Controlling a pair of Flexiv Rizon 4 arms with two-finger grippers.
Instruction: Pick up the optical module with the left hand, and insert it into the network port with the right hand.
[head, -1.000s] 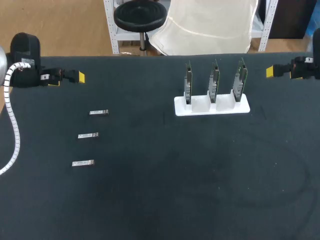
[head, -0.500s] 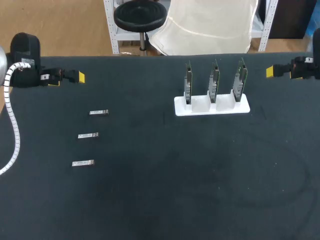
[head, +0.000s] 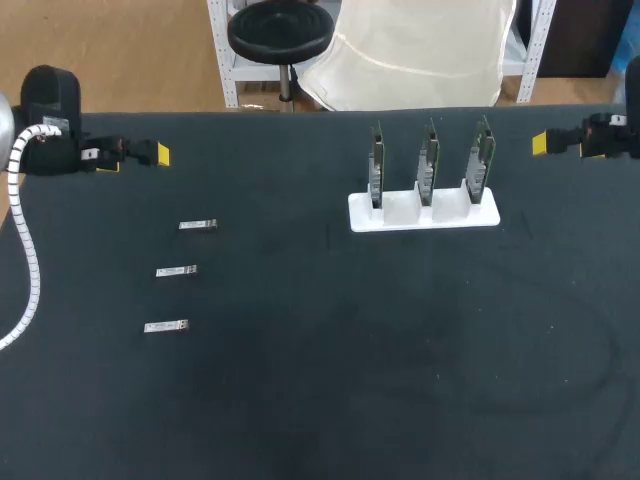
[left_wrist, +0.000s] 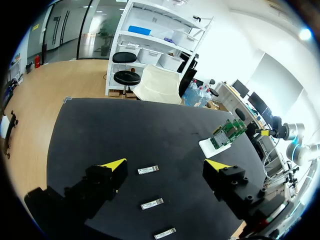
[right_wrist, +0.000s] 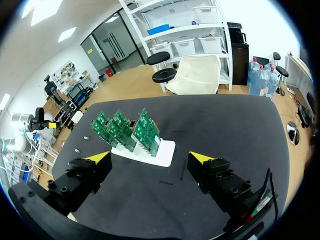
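The desk (head: 400, 380) is black. On its left part three small silver modules lie flat in a slanting row, each apart from the next. The near module (head: 166, 326) lies closest. The middle module (head: 177, 271) is a little right of it and farther back. The far module (head: 198, 225) is farther right and back again. All three lie loose on the desk, well away from both hands.

Right of the middle, and a little farther back than the far module, a white stand (head: 423, 212) sits on the desk. Three green boards (head: 428, 165) stand upright in its slots, side by side with gaps between them. Their ports are too small to make out.

Farthest back, by the desk's rear edge, both hands are held above the desk. The left hand (left_wrist: 166, 165) is at the left rear corner, behind the far module and apart from it. Its fingers are spread wide and hold nothing. In its wrist view the far module lies on the desk between the two yellow tips, with the other two under the hand. A white ribbed hose (head: 25, 270) hangs from the left arm (head: 48, 120).

The right hand (right_wrist: 150, 157) is at the right rear corner, right of the stand and apart from it. Its fingers are also spread wide and hold nothing. In its wrist view the stand and boards lie ahead of it.
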